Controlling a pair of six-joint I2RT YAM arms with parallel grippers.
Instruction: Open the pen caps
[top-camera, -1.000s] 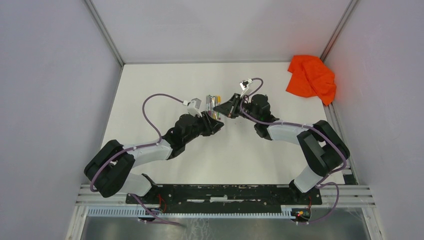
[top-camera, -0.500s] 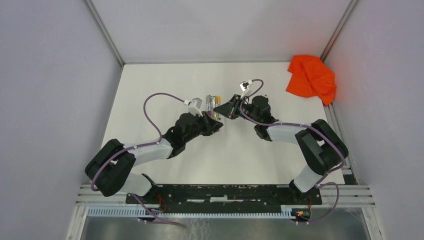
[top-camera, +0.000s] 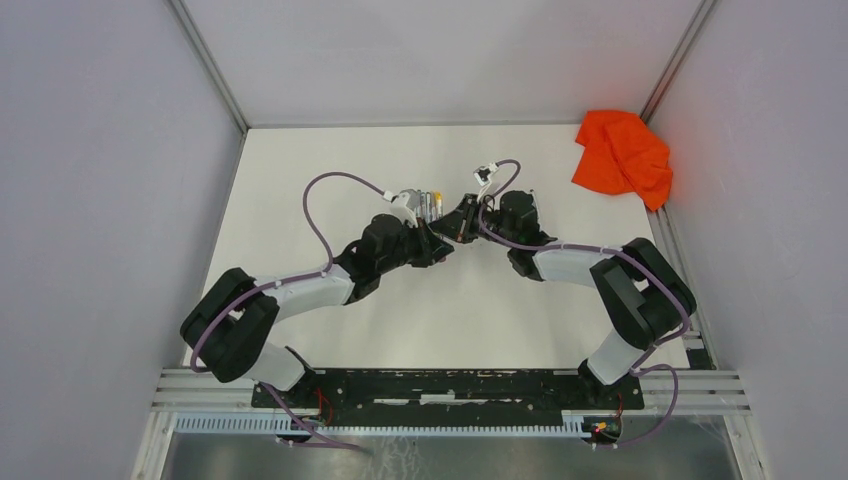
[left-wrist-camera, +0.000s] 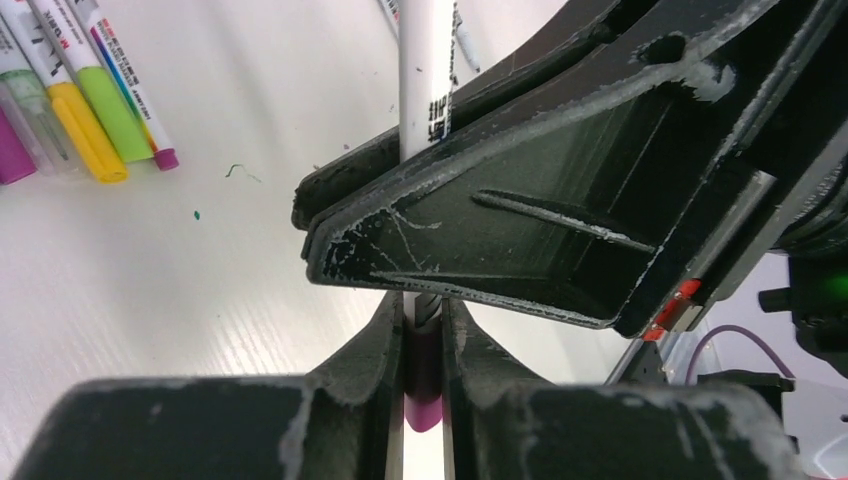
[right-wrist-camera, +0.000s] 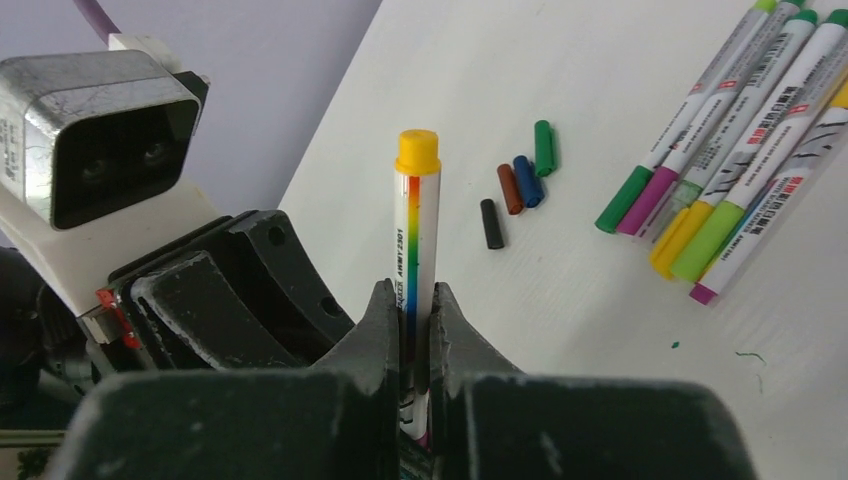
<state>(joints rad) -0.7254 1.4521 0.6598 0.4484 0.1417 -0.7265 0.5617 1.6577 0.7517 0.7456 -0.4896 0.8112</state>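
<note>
My right gripper (right-wrist-camera: 413, 300) is shut on the grey-white barrel of a pen (right-wrist-camera: 415, 220) with a rainbow stripe and a yellow end (right-wrist-camera: 417, 150). My left gripper (left-wrist-camera: 424, 330) is shut on the purple cap (left-wrist-camera: 423, 385) at the other end of that pen. The barrel (left-wrist-camera: 425, 70) runs up past the right gripper's fingers (left-wrist-camera: 520, 230). In the top view the two grippers meet at mid-table, left (top-camera: 437, 246) and right (top-camera: 458, 226). Several more capped pens (right-wrist-camera: 730, 170) lie side by side on the table.
Several loose caps (right-wrist-camera: 515, 185), black, brown, blue and green, lie near the row of pens (top-camera: 428, 203). The same row shows in the left wrist view (left-wrist-camera: 90, 110). An orange cloth (top-camera: 622, 156) lies at the far right corner. Walls enclose the white table (top-camera: 330, 160).
The left arm has moved only slightly, keeping its gripper close to the right gripper. The right arm has barely moved.
</note>
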